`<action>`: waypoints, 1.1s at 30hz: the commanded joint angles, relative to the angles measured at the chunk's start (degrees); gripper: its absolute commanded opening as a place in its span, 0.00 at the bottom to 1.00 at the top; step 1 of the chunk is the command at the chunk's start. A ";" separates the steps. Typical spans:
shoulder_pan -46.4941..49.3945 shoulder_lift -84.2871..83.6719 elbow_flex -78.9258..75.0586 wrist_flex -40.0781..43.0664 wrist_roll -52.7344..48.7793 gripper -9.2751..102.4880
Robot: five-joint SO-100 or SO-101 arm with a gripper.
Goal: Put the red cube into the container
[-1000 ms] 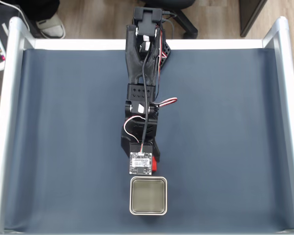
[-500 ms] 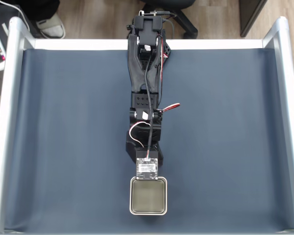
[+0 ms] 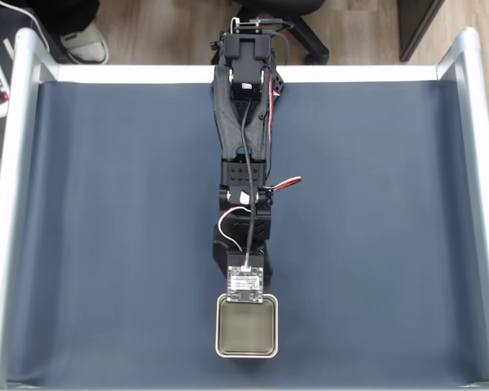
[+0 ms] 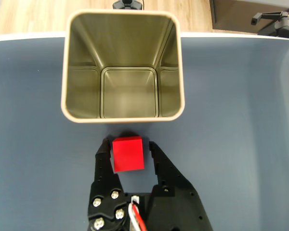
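In the wrist view the red cube (image 4: 128, 153) sits between my black fingers, and my gripper (image 4: 128, 147) is closing but not yet shut on it. Just beyond the cube stands the container (image 4: 70, 108), a square metal tin with a pale rim and nothing inside; its near rim lies right in front of the fingertips. In the fixed view the black arm reaches down the mat and its wrist camera board (image 3: 246, 286) hangs over the upper rim of the container (image 3: 220, 326), hiding the cube and the fingers.
A dark blue mat (image 3: 106, 228) covers the table, bounded by white rails (image 3: 12, 204) at the sides and back. A shoe (image 3: 85, 45) and chair legs rest on the wooden floor beyond the back rail.
The arm has stretched further toward the container; the wrist board has moved from short of its upper rim to over it. The red edge seen a second ago is now covered.
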 commanded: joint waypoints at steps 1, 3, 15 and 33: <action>-0.53 0.26 -2.64 -1.32 0.62 0.30; -0.53 0.18 -2.64 -1.05 0.35 0.29; -0.53 0.97 -2.20 -0.62 -0.35 0.13; -1.41 4.75 -2.02 5.36 -0.18 0.08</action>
